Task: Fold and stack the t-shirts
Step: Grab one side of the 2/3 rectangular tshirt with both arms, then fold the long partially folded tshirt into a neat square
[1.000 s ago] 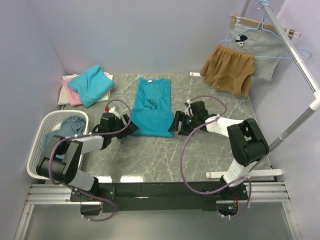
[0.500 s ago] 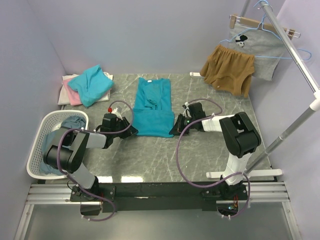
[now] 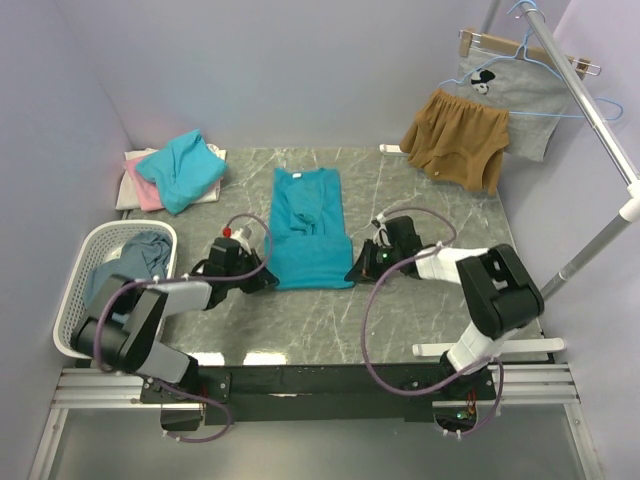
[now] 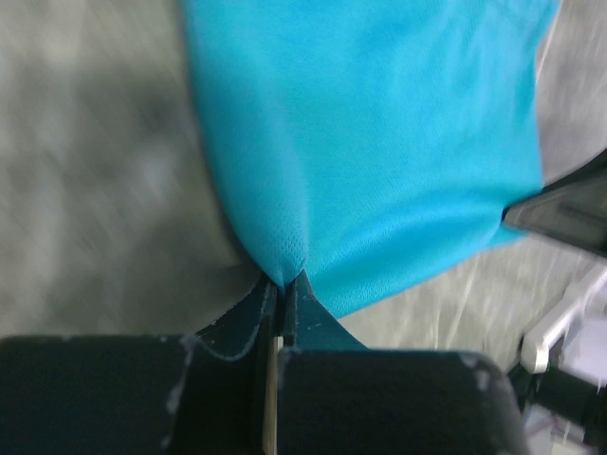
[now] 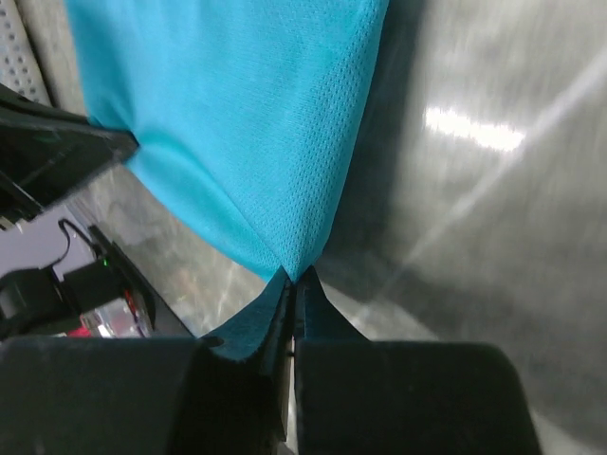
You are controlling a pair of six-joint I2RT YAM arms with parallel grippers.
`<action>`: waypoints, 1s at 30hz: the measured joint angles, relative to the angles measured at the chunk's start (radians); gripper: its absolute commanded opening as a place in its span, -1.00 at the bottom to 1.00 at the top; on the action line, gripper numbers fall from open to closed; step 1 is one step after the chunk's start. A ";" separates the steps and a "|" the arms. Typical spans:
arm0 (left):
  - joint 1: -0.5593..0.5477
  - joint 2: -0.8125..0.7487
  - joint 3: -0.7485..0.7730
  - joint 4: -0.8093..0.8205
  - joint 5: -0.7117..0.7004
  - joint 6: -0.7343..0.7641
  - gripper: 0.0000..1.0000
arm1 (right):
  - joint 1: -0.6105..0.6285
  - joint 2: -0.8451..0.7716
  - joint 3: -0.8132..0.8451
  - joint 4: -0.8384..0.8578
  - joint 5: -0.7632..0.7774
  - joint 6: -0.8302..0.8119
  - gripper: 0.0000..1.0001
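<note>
A long teal cotton t-shirt (image 3: pixel 308 232) lies flat in the middle of the grey marbled desk (image 3: pixel 420 310). It is folded into a narrow strip. The neck is at the far end and the bottom hem is close to the arms. Some wrinkles bunch up around its middle. The rest of the cloth looks smooth and bright. Up close it shows a fine pattern of tiny dots.

The left end effector (image 3: pixel 268 283) sits at the near left corner of the shirt. Its jaws are squeezed together with that corner pinched between them. The cloth there is pulled into a little point.

The right end effector (image 3: pixel 353 273) sits at the near right corner. Its jaws are squeezed tight too, and they pinch that corner into a point the same way.

At the far left of the desk, a crumpled teal t-shirt (image 3: pixel 182 168) rests on top of a pink t-shirt (image 3: pixel 143 190). A white plastic laundry basket (image 3: pixel 72 300) stands at the left side with a slate-blue t-shirt (image 3: pixel 140 252) bundled inside.

At the far right, tan-brown shorts (image 3: pixel 455 140) hang down. A grey garment with a black-and-white print (image 3: pixel 515 100) hangs just behind them.
</note>
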 measured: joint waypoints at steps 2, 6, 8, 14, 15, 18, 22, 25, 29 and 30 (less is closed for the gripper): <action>-0.053 -0.061 -0.022 -0.061 -0.018 -0.018 -0.98 | 0.005 -0.058 -0.039 -0.015 0.000 -0.004 -1.00; -0.167 -0.200 -0.066 -0.169 -0.057 -0.071 -0.99 | 0.034 -0.208 -0.149 -0.040 0.015 -0.002 -1.00; -0.209 -0.281 -0.089 -0.224 -0.076 -0.101 -0.98 | 0.063 -0.296 -0.210 -0.053 0.027 0.010 -1.00; -0.259 -0.586 -0.109 -0.433 -0.164 -0.181 -0.99 | 0.153 -0.576 -0.291 -0.157 0.057 0.065 -1.00; -0.259 -0.623 -0.099 -0.471 -0.185 -0.185 -0.99 | 0.158 -0.608 -0.285 -0.171 0.066 0.068 -1.00; -0.260 -0.656 -0.043 -0.543 -0.234 -0.192 -0.98 | 0.160 -0.640 -0.233 -0.225 0.099 0.064 -1.00; -0.260 -0.557 0.079 -0.578 -0.317 -0.172 -0.98 | 0.158 -0.574 -0.093 -0.290 0.167 0.022 -1.00; -0.245 -0.434 0.152 -0.562 -0.358 -0.138 -0.98 | 0.140 -0.463 0.026 -0.307 0.204 -0.024 -1.00; -0.171 -0.249 0.259 -0.519 -0.358 -0.079 -0.98 | 0.100 -0.288 0.174 -0.315 0.228 -0.082 -1.00; -0.141 -0.190 0.304 -0.507 -0.352 -0.059 -0.98 | 0.090 -0.241 0.211 -0.315 0.227 -0.094 -1.00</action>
